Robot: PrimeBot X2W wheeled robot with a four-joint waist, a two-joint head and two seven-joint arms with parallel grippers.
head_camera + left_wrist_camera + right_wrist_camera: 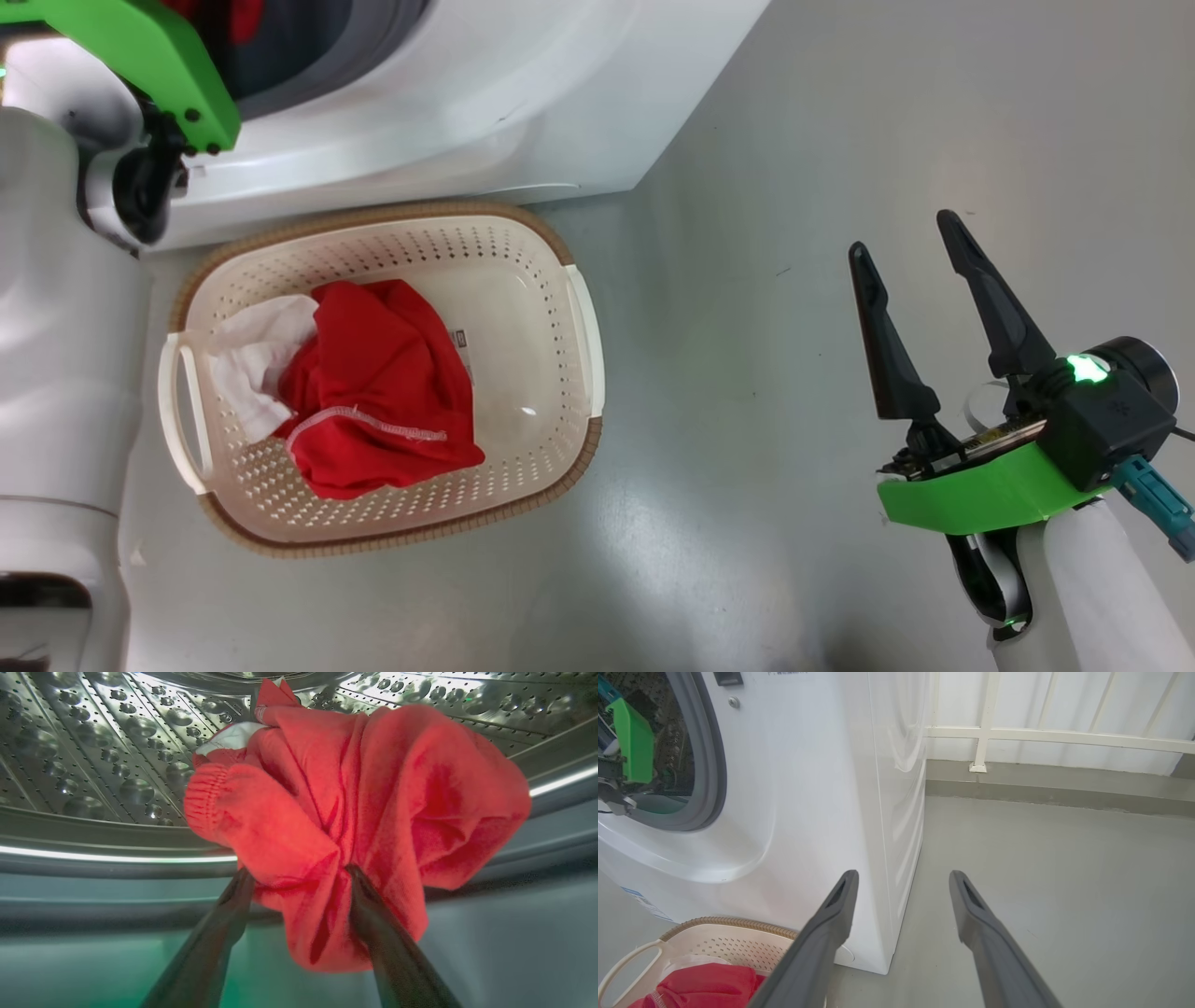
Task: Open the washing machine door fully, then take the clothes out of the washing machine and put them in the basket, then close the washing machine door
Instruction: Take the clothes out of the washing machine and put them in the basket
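While the left gripper [299,877] stands wide inside the perforated steel drum [93,765], a bright red fabric garment [364,802] sags between its fingertips, touching both; right gripper [906,235] wide, empty.

basket [523,299] sticker [461,343] and washing machine [808,788] label [642,900]: too small to read.

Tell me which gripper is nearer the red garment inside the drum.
Left. The left gripper is in the drum, open at the red garment; the right gripper hangs open over the floor, outside the washing machine.
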